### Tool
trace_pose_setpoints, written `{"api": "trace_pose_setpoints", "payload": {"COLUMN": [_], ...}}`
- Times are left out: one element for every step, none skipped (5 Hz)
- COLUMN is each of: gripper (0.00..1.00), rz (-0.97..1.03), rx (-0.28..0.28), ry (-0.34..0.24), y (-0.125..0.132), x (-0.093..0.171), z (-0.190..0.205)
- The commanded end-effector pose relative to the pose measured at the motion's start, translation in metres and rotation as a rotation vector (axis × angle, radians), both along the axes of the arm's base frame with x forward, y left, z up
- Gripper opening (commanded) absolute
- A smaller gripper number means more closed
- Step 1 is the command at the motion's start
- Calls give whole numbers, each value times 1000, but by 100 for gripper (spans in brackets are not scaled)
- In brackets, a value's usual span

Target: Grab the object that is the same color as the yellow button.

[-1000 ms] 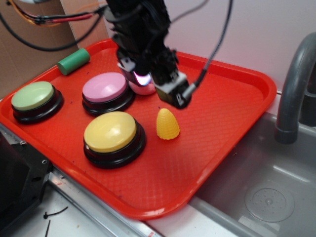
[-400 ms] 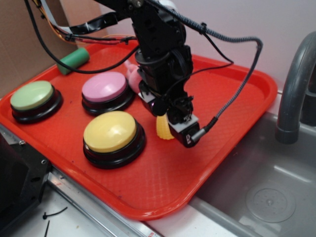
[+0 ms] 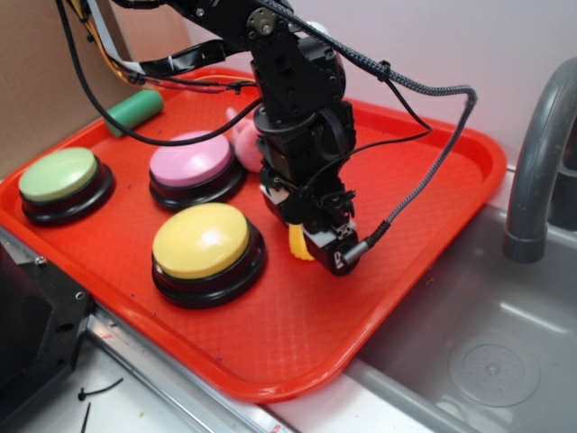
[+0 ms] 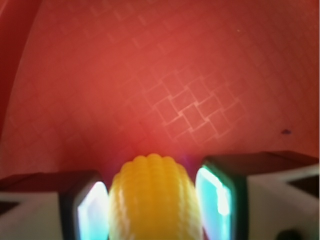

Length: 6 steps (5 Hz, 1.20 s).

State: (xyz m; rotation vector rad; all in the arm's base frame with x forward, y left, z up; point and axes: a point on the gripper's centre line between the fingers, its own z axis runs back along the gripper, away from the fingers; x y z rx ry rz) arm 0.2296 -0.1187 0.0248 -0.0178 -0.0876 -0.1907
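Note:
The small yellow corn cob [image 4: 152,197] stands on the red tray [image 3: 433,180], between my two lit fingertips. My gripper [image 4: 152,200] is low over the tray and its pads [image 4: 95,210] press against both sides of the cob, so it is shut on it. In the exterior view the gripper [image 3: 311,242] covers most of the cob, and only a yellow sliver [image 3: 296,242] shows at its left. The big yellow dome button [image 3: 202,240] on a black base sits just left of the gripper, apart from it.
A pink-topped button [image 3: 191,161] and a green-topped button [image 3: 59,175] stand on the tray's left half. A pink plush toy [image 3: 243,144] lies behind the arm, a green cylinder [image 3: 135,110] at the far left corner. A sink and grey faucet [image 3: 536,153] lie to the right.
My gripper came almost straight down over the corn cob. It now sits lower, with its fingers on both sides of the cob. The cob has not moved.

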Motion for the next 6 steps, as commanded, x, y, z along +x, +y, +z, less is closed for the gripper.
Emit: {"api": "trace_pose_setpoints", "payload": {"gripper": [0, 0, 0, 0, 0, 0], "rz": [45, 170, 284, 375, 441, 497], "rx": [-16, -33, -76, -121, -213, -177], "ry": [36, 9, -35, -102, -136, -171], "y": [6, 15, 23, 32, 46, 50], "x": [8, 22, 25, 20, 13, 8], "z": [18, 57, 98, 142, 174, 181]}}
